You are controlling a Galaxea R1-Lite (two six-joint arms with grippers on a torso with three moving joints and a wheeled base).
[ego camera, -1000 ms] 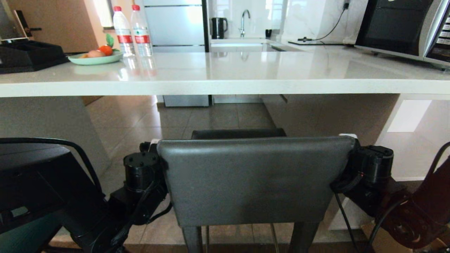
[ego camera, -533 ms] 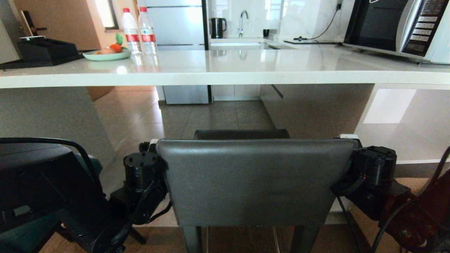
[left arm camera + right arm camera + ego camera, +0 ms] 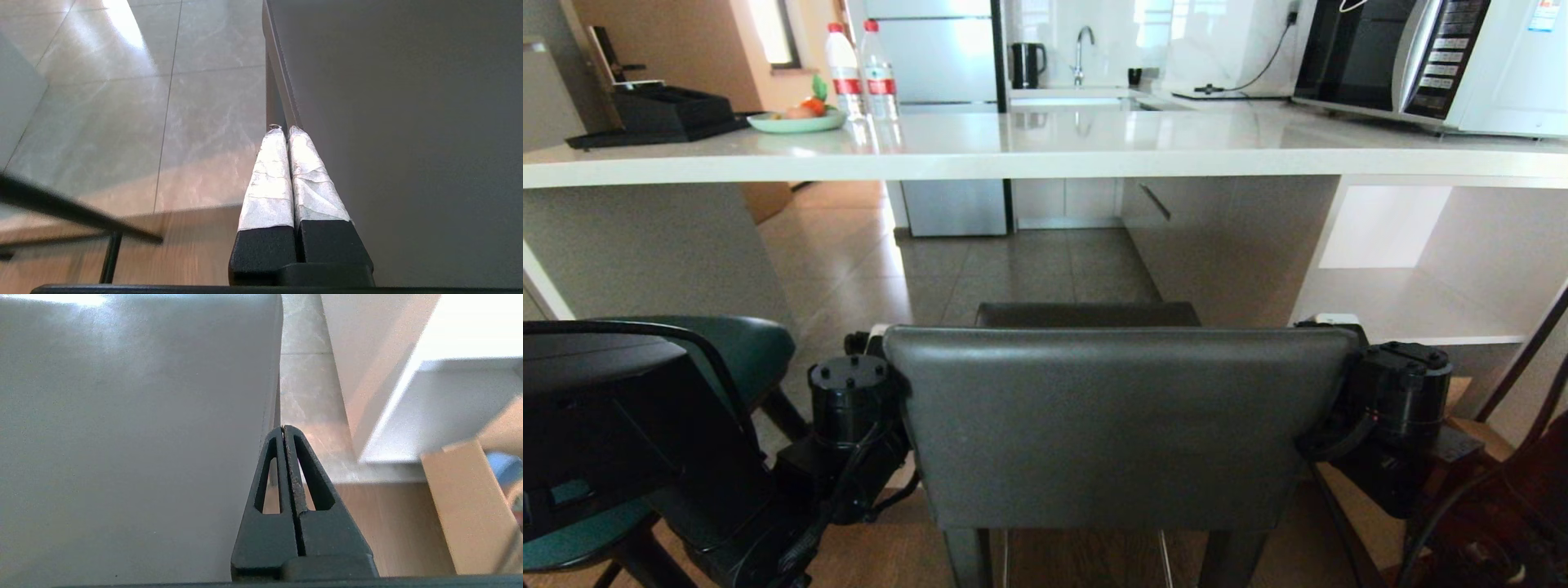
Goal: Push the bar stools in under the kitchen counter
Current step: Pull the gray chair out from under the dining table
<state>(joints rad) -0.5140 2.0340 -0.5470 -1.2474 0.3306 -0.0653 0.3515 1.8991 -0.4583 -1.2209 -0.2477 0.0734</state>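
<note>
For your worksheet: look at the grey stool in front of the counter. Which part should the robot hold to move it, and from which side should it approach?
Hold the grey stool by its square backrest, coming from behind, with one gripper at each vertical side edge. The back is wide, flat and upright, so bracing both edges should keep it from twisting. The left gripper and right gripper, both shut, already sit there.

The grey stool [image 3: 1119, 425] wears smooth, faintly sheened leather; at its nine o'clock the teal stool [image 3: 739, 351] has a similar soft-lustre seat. At twelve o'clock the counter [image 3: 1045, 151] is glossy white stone. The floor is polished tile, then matt wood. The left gripper's fingertips [image 3: 271, 171] carry crinkled white tape.
</note>
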